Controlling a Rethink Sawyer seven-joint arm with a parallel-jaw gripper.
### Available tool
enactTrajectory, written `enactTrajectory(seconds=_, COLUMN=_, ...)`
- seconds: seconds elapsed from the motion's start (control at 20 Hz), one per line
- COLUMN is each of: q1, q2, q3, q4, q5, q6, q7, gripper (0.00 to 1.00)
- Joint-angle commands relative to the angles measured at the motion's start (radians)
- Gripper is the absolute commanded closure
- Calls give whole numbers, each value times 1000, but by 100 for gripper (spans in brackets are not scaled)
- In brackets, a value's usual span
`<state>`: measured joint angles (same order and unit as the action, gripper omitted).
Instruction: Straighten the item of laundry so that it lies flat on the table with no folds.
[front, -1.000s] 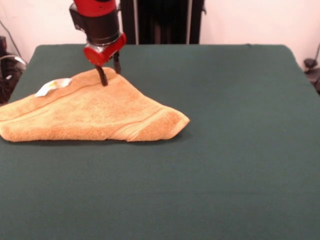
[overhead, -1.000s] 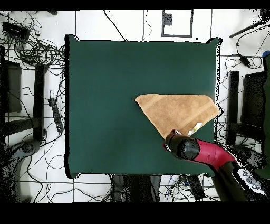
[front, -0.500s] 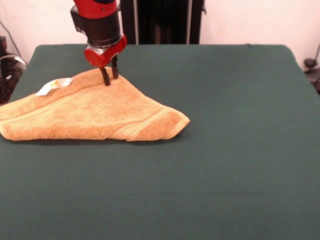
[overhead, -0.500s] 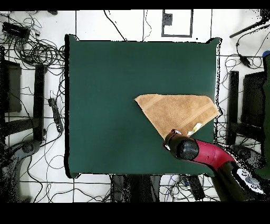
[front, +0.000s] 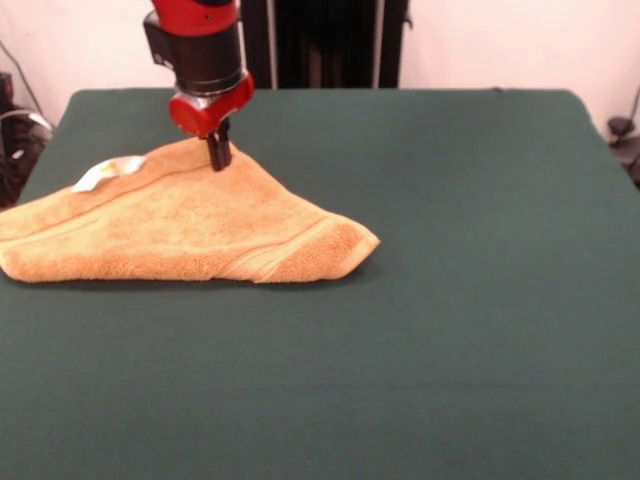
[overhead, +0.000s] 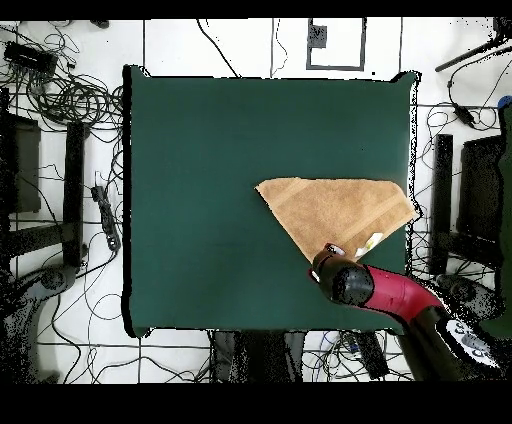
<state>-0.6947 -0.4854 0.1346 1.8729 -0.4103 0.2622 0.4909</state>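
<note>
- One towel (front: 175, 225) lies folded over into a rough triangle on the bench (front: 450, 300), close to the front view's left edge, with its white tag (front: 105, 171) showing at the far side.
- From the front, the tool (front: 219, 155) has its two dark fingers pressed together on the towel's far corner, apparently pinching the cloth there.
- Risk, as I judge it: the pinch may take only the top layer's terry loops, so the corner could slip free once lifted; or it may take both layers, in which case pulling would drag the whole towel instead of opening the fold.
- Another risk: the towel sits near the bench edge, so a pull that way could carry cloth off the side.
- Front view alone shows the fingers and their contact; overhead, the arm's red and black body (overhead: 375, 290) hides them.
- Overhead view alone shows the towel's full outline (overhead: 335, 212) and how near it lies to the bench edge.
</note>
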Motion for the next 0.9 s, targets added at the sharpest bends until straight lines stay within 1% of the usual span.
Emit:
enactTrajectory(seconds=0.05, q1=83, q2=41, q3=0, q4=-3, q5=36, q6=-43, q7=292, gripper=100)
enactTrajectory(seconds=0.15, q1=19, q2=50, q3=64, q4=26, q5=23, q6=-95, q7=264, gripper=100)
enactTrajectory(seconds=0.3, q1=20, q2=46, q3=62, q4=29, q5=24, q6=-93, q7=264, gripper=100)
enactTrajectory(seconds=0.35, q1=10, q2=47, q3=68, q4=33, q5=24, q6=-99, q7=262, gripper=0)
enactTrajectory(seconds=0.6, q1=22, q2=44, q3=54, q4=34, q5=30, q6=-105, q7=276, gripper=0)
enactTrajectory(seconds=0.9, q1=6, q2=44, q3=59, q4=46, q5=27, q6=-116, q7=273, gripper=0)
